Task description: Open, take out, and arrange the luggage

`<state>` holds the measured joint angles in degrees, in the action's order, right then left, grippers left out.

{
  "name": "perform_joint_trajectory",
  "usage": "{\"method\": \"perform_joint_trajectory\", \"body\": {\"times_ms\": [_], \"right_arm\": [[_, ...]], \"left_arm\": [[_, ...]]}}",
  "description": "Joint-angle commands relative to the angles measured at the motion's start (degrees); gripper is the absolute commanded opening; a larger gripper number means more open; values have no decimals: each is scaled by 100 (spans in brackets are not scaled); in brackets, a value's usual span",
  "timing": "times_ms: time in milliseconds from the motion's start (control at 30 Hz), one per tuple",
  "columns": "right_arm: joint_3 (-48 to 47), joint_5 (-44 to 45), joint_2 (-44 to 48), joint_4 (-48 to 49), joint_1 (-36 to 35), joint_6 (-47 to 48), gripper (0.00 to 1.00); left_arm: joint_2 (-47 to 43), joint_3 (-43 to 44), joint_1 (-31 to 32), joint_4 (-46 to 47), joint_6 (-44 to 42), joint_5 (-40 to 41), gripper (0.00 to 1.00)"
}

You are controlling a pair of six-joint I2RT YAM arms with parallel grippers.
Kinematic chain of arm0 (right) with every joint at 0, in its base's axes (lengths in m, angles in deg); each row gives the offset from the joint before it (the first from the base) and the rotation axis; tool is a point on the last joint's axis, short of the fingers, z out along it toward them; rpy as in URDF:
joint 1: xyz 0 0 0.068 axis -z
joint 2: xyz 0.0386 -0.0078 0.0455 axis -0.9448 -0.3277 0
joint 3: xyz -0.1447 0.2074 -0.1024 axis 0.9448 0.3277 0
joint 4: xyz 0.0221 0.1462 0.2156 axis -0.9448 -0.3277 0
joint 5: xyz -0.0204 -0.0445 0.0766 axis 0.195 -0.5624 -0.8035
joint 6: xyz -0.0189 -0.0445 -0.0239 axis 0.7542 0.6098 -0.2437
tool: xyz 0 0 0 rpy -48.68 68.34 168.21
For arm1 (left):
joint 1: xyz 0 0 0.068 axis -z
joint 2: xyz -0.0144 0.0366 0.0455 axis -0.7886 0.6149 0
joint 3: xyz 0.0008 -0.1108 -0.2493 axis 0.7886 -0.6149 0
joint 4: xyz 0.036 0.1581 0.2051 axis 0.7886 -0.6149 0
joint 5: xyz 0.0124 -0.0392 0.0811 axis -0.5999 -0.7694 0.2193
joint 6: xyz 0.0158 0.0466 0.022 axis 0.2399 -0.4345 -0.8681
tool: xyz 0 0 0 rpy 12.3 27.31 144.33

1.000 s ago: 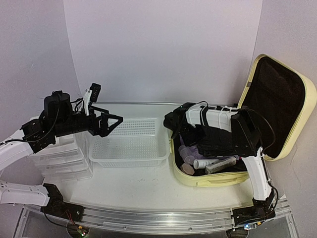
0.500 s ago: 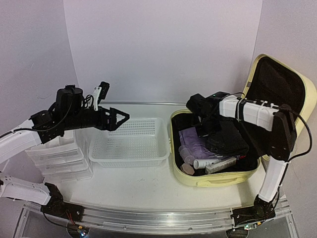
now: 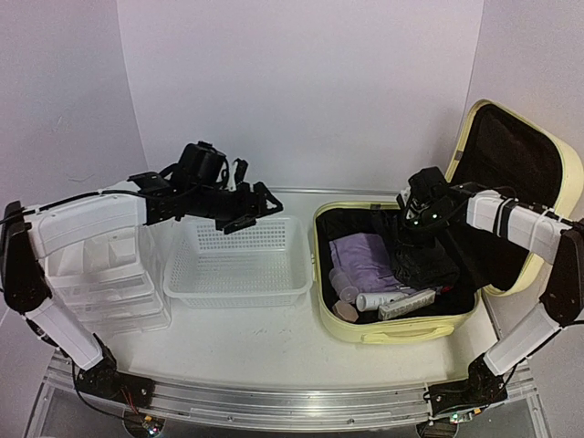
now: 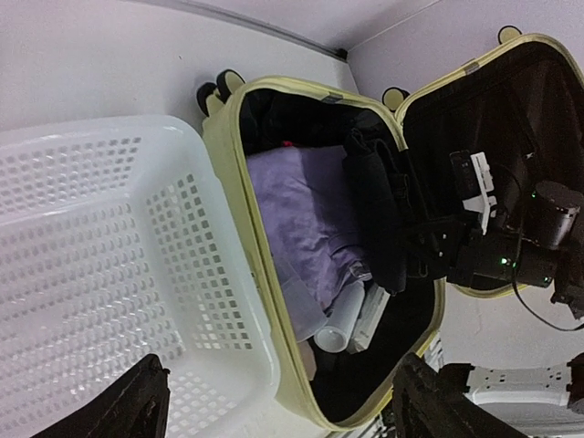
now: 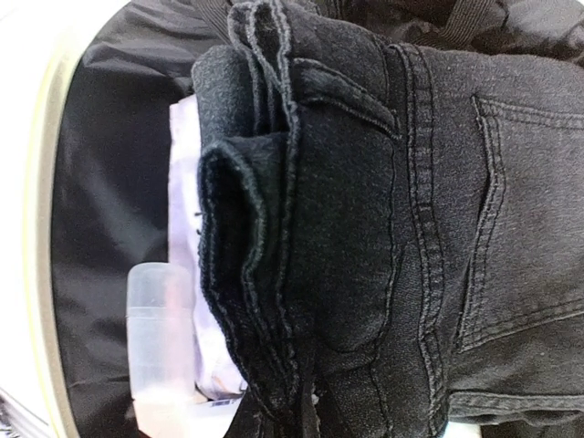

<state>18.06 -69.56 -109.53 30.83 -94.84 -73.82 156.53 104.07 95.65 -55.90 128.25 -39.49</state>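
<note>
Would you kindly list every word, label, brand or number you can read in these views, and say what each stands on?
No text is readable in any view.
On the white packet under the jeans, in the suitcase: tiny dark marks, too blurred to read.
The jeans and the basket show no label.
</note>
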Motion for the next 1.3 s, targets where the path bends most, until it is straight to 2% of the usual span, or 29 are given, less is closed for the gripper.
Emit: {"method": "perform_joint_trajectory", "body": {"times_ms": [0,233,467,633,800,1067,1267], "right_arm": [[96,-603,593,592,272,36,0],[-270,-556,796,406,276,198,0],[-508,-734,930,226,282,-66,0],[-737,-844,1076,45,275,-129,0],[-992,-1147,1132,-20,274,-407,0],[-1394,-1472,1189,68,220,-977,0],[-1938,-1582,1122,180,60,-1381,0]], "left_arm": [[640,821,209,40,1109,-439,84],[1313,1343,341,264,1518,-884,84],[1258,1175,378,663,980,-1107,83],[841,783,379,555,210,-694,82],[438,689,379,-182,-544,-166,82],[-287,456,369,-723,-1230,643,83],[-687,258,354,-778,-1464,868,84]]}}
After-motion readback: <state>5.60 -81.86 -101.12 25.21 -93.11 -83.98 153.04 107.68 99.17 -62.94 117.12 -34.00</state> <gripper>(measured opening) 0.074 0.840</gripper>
